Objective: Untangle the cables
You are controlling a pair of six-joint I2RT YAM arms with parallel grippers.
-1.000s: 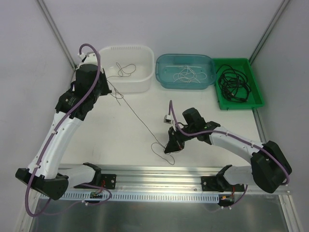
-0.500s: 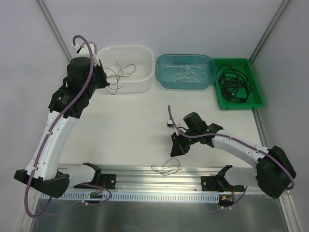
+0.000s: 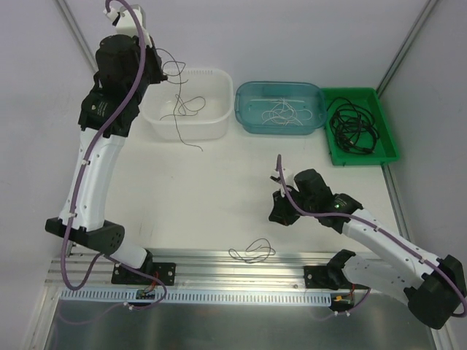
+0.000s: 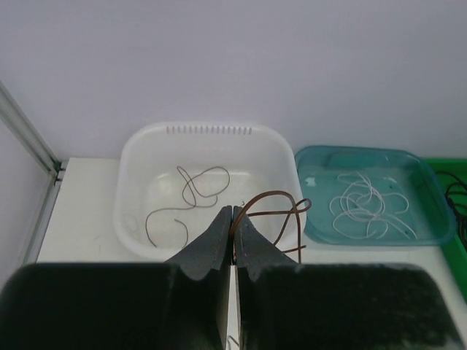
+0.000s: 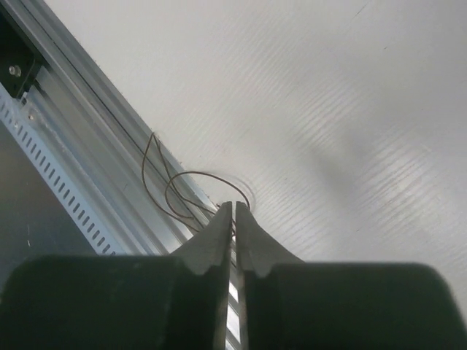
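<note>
Lifted high at the left since a second ago, with the left gripper [image 4: 232,211] pinched shut on a thin brown cable [image 4: 273,192], tail dangling at the front wall of the white tub [image 4: 204,125]. Carry farther over the tub and lower before releasing, to keep that tail inside. Dropped meanwhile at the table's near edge: second dark loop [image 3: 252,251]. Beside it, pulled back and apart, right gripper [image 5: 233,208], closed on nothing visible.

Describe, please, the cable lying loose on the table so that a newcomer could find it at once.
Start at the aluminium rail along the near edge of the table. Near its middle, at the rail's edge, lies a small coil of thin dark wire. It alone lies loose on the table, neither in a bin nor in a claw.
</note>
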